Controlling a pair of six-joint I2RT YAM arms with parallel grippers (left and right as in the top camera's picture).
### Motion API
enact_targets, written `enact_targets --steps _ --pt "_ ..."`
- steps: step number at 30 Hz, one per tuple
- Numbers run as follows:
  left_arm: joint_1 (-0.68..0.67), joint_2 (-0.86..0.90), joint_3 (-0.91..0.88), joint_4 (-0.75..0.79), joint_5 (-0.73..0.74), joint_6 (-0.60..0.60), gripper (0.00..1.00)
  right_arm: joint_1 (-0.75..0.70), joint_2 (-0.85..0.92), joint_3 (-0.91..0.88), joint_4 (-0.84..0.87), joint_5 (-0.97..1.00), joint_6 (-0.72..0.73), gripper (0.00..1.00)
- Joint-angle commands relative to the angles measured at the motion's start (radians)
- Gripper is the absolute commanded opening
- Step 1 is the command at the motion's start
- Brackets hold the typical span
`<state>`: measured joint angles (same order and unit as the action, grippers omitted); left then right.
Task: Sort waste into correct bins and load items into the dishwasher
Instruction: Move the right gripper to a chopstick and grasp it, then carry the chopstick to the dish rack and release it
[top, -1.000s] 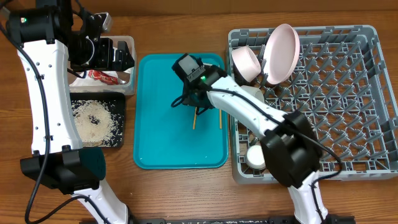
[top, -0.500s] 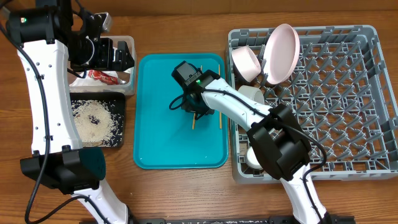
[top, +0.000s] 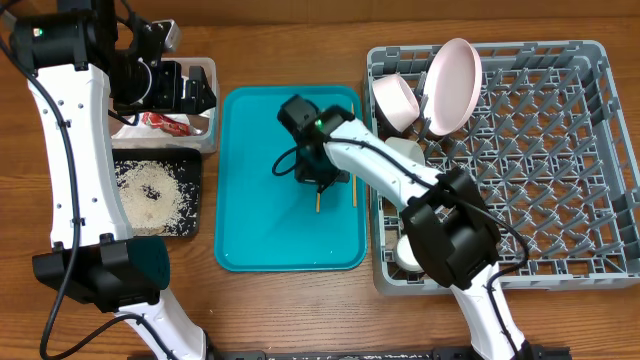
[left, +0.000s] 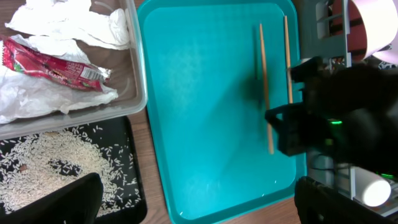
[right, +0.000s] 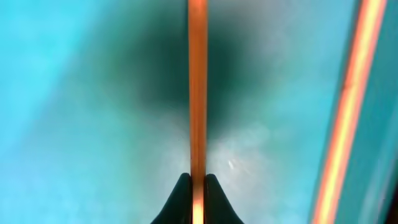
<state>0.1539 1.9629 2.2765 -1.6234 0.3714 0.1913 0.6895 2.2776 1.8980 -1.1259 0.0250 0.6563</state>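
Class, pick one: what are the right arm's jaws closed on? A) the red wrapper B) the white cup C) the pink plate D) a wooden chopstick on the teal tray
D: the right wrist view shows the right gripper pinching one chopstick on the teal tray, with the other chopstick lying free beside it.

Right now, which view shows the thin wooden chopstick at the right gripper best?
The left wrist view: the thin wooden chopstick lies almost whole on the teal plastic tray. The right wrist view shows a blurred stretch at the right gripper; overhead, the arm hides most.
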Motion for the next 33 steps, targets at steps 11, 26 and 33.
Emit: enact_targets --steps 11,26,33 --pt "-0.004 -0.021 0.021 0.003 0.013 0.011 1.00 -0.170 -0.345 0.346 -0.493 0.128 -0.246 0.04" --pt "-0.004 -0.021 0.021 0.003 0.013 0.011 1.00 -0.362 -0.370 -0.019 -0.545 0.172 -0.357 0.04" --pt "-0.004 -0.021 0.021 0.003 0.013 0.011 1.00 -0.409 -0.370 -0.200 -0.487 0.166 -0.358 0.04"
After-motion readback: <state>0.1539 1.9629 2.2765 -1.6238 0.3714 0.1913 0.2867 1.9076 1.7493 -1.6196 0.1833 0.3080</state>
